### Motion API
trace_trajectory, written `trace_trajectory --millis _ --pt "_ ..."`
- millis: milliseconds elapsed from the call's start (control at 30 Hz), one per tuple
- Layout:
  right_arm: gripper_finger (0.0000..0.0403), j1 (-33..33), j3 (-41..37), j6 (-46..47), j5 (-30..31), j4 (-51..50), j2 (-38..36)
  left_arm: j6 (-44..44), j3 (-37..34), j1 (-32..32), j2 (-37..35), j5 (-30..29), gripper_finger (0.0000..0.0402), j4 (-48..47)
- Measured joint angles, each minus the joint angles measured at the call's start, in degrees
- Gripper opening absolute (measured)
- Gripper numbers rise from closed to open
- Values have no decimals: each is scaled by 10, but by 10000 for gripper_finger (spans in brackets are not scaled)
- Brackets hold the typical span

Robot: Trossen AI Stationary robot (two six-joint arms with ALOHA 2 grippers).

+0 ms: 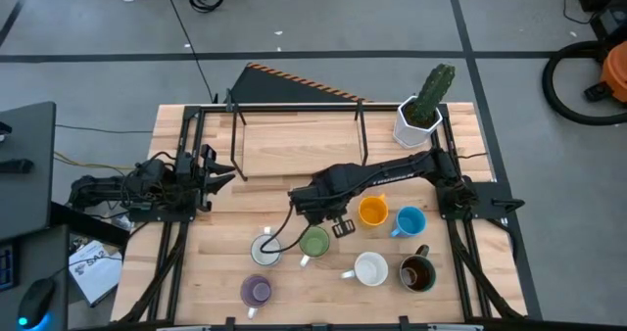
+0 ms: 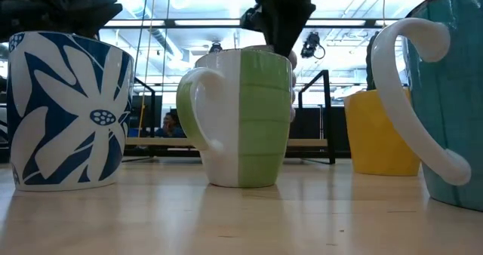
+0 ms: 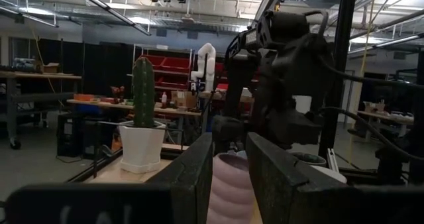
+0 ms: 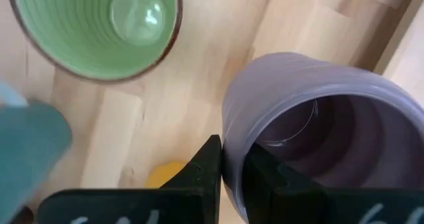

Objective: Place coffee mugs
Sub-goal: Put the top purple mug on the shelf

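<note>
My right gripper [image 1: 333, 218] reaches over the table's middle and is shut on a lavender ribbed mug [image 4: 311, 124], which its own body hides in the high view. In the left wrist view that mug [image 3: 232, 181] shows below the right arm. Standing on the table near it are a green mug [image 1: 313, 241], an orange mug [image 1: 372, 212], a blue mug [image 1: 409, 221], a white mug with blue flowers [image 1: 265, 248], a teal mug with a white inside [image 1: 370, 269], a dark brown mug [image 1: 418, 272] and a second lavender mug [image 1: 257, 290]. My left gripper [image 1: 220, 177] waits open at the table's left. My right gripper pinches the lavender mug's wall at the rim [image 4: 228, 134], one finger [image 4: 205, 164] outside and the other inside the hollow. It comes from above, pointing down. The mug is upright; its base is held up off the table.
A white faceted pot with a green cactus [image 1: 421, 116] stands at the far right corner. A dark metal frame [image 1: 294, 106] runs along the far edge. The far half of the wooden table [image 1: 284, 145] shows bare wood.
</note>
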Motion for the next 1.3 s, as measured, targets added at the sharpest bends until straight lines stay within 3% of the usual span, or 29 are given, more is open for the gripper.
trace_trajectory --millis 400,1300 --pt "43 -29 4 -118 65 -37 0 0 0 0 0 0 98 -1" --pt "41 -269 4 -301 16 -17 0 0 0 0 0 0 98 -1"
